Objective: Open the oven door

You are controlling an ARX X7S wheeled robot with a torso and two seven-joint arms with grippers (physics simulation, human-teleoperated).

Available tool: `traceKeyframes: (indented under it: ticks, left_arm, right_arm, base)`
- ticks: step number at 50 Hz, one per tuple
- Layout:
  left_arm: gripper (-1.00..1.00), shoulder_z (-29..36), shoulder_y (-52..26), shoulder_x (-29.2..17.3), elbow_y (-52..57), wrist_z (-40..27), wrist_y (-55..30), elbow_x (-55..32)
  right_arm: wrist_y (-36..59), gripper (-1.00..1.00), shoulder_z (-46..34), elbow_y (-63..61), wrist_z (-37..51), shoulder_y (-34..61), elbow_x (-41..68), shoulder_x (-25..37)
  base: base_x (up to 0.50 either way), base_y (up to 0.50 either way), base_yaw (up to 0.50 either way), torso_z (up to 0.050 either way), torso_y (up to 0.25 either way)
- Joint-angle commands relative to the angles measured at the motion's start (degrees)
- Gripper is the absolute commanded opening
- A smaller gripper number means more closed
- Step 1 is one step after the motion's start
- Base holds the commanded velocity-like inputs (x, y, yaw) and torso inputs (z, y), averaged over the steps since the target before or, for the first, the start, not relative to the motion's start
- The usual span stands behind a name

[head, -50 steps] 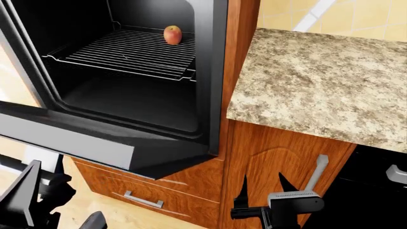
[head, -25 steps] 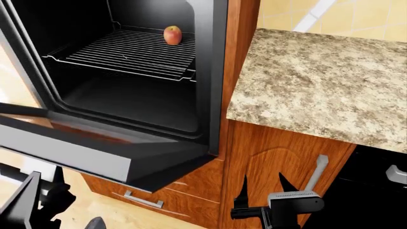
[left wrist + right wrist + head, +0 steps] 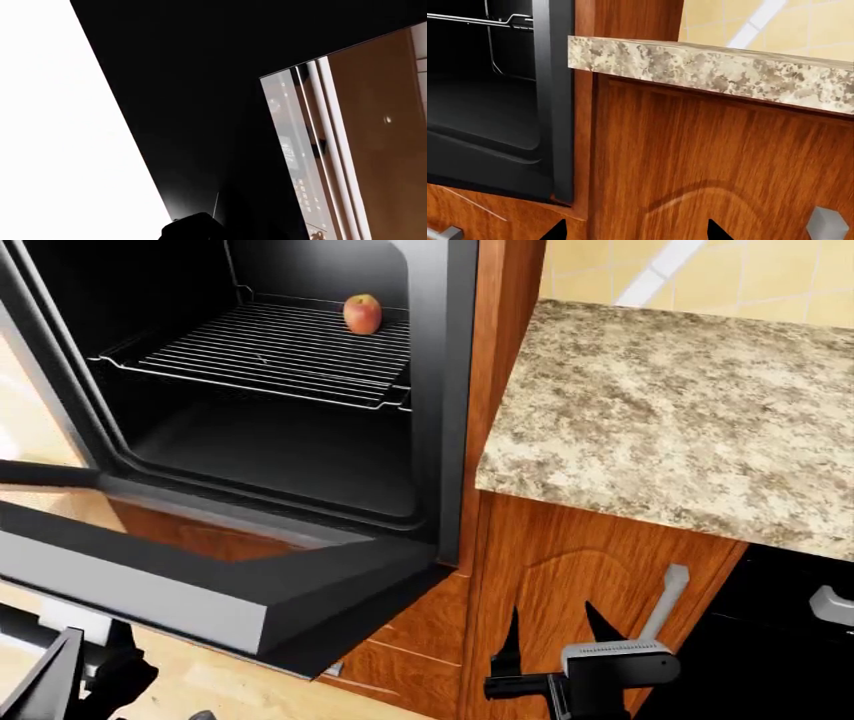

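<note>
The oven door (image 3: 200,590) hangs swung down and nearly level, its glass window (image 3: 200,535) facing up and the oven cavity open behind it. My left gripper (image 3: 87,665) sits just under the door's front edge at the lower left. The door hides the handle and whatever lies between the fingers. In the left wrist view the door's black frame (image 3: 200,100) crosses the picture diagonally, with one dark finger (image 3: 193,227) at the edge. My right gripper (image 3: 551,625) is open with nothing in it, in front of the wooden cabinet door (image 3: 707,165).
An apple (image 3: 362,312) lies on the oven rack (image 3: 267,355). A speckled stone counter (image 3: 667,410) runs to the right. Below it are the cabinet door's grey handle (image 3: 663,600) and a black dishwasher front (image 3: 801,650). Wooden drawers sit under the oven.
The oven door has swung further down and outward, showing more of its glass. My left gripper has dropped lower with the door's edge. The right arm has not moved.
</note>
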Motion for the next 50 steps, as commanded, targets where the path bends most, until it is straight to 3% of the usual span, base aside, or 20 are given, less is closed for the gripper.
traceKeyframes:
  ticks: [1,36,50]
  left_arm:
    - [-1.0,-2.0,6.0,3.4,-0.9,1.0,3.7,3.0]
    - [-1.0,-12.8,13.8,9.2,-10.6,0.9,12.8,7.3]
    - [-1.0,-20.1,18.0,12.8,-15.1,0.5,17.5,11.8]
  right_arm:
    - [0.1,1.0,-0.2,-0.1,0.2,0.1,-0.2,0.0]
    - [0.2,1.0,-0.5,-0.4,0.7,0.0,0.0,0.4]
    - [0.1,1.0,-0.6,-0.2,0.7,0.2,0.1,0.4]
  base:
    - [0.0,-0.01,0.0,0.0,0.0]
    - [0.0,-0.01,-0.01,-0.001,0.0]
    - [0.01,-0.01,-0.01,-0.002,0.0]
